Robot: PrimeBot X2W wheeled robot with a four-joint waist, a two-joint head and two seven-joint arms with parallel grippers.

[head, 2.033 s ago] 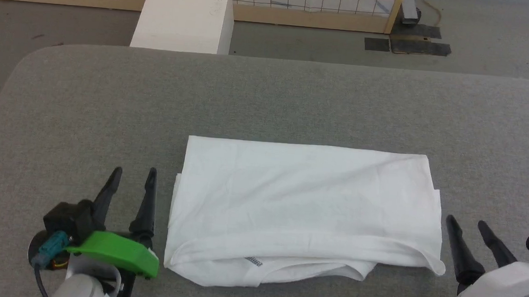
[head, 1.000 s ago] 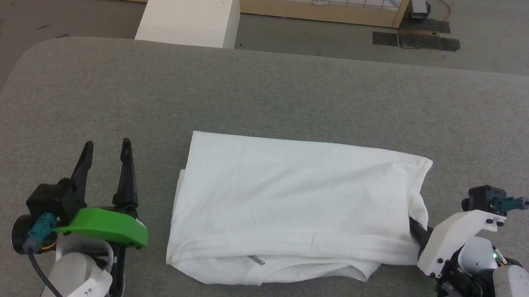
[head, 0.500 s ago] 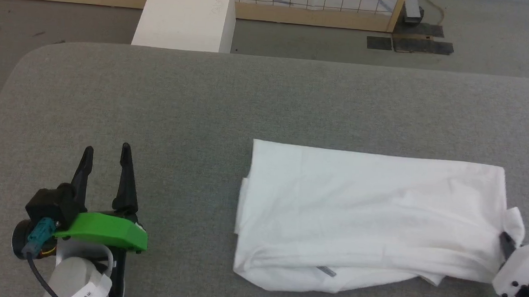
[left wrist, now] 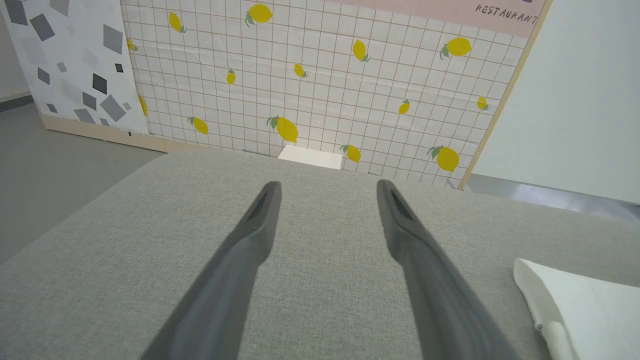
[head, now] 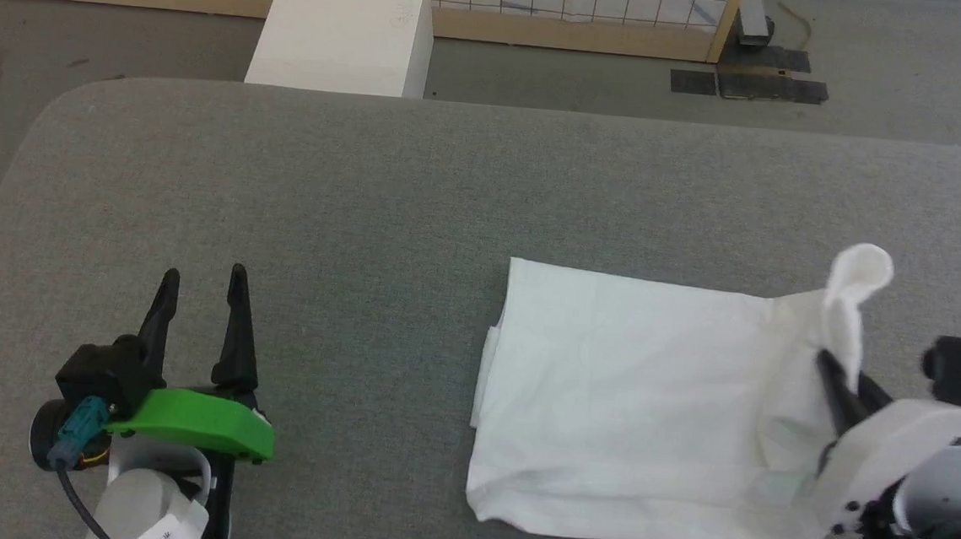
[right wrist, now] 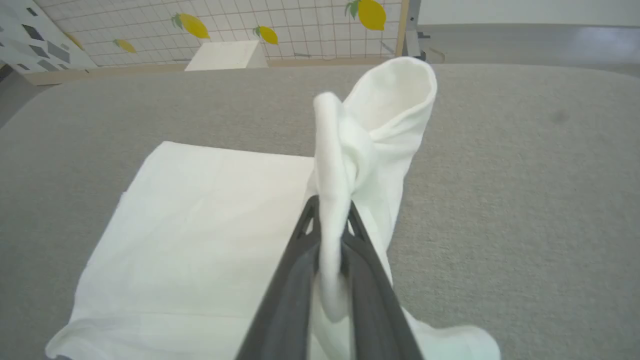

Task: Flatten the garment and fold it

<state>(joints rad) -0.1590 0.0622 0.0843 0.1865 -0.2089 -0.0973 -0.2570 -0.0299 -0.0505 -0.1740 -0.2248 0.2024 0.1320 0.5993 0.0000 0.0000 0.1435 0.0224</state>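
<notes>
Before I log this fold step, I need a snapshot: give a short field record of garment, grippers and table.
table: grey fabric surface
garment: white, folded, flat on the table except its right end, lifted
right gripper: shut on that raised end
left gripper: open, empty, above bare table left of the garment
white box: beyond the table's far edge
</notes>
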